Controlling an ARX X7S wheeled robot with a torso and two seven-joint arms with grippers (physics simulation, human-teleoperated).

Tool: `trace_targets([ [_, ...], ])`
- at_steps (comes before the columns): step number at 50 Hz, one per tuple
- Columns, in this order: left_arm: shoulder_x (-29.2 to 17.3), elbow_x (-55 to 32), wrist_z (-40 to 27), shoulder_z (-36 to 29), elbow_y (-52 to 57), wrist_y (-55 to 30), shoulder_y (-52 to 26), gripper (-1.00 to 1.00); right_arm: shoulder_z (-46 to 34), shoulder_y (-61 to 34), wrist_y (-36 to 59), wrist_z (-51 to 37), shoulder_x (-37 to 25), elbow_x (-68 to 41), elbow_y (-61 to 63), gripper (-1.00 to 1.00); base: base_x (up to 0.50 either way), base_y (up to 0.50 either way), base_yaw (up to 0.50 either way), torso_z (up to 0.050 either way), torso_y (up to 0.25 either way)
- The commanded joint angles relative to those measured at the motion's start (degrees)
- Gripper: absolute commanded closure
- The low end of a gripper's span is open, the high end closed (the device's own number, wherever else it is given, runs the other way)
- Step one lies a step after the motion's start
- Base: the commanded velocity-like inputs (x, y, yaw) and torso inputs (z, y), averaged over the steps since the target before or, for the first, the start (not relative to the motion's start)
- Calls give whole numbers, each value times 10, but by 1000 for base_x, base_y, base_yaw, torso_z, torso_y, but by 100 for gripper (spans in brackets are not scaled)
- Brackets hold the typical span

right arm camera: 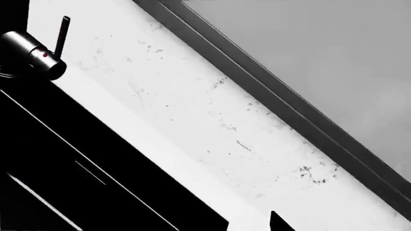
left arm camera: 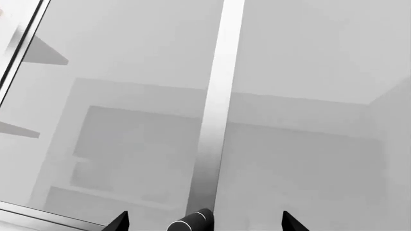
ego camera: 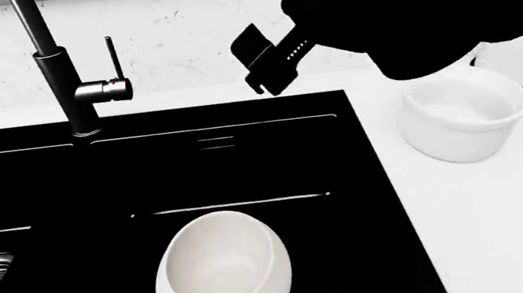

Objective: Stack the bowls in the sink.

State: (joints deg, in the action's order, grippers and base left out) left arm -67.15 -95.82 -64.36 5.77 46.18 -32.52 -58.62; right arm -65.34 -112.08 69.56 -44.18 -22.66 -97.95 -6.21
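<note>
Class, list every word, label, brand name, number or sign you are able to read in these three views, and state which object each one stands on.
No readable text in any view.
Black robot arm: a short row of tiny white marks, too small to read.
Black faucet: a small red dot on its lever body, a mark and not a letter.
Large off-white egg-like bowl, smaller white lipped bowl, glossy black sink: no lettering.
</note>
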Motion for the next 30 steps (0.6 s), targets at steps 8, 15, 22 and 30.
trace_targets([
  [8, 3, -1, -2, -7, -1, -4, -9, -100, 26, -4, -40, -104, -63, -11, -70, -100, 0, 0, 0, 0, 0],
  [15, 7, 2, -1, -13, -2, -6, -15, -100, 37, 3, -52, -141, -90, -26, -76, -100, 0, 0, 0, 0, 0],
  [22, 5, -2, -3, -9, 0, -5, -14, -100, 55, 21, -76, -165, -112, -48, -80, -100, 0, 0, 0, 0, 0],
  [30, 7, 0, -3, -5, 2, -4, -8, -100, 66, 41, -105, -232, -141, -63, -88, -100, 0, 0, 0, 0, 0],
])
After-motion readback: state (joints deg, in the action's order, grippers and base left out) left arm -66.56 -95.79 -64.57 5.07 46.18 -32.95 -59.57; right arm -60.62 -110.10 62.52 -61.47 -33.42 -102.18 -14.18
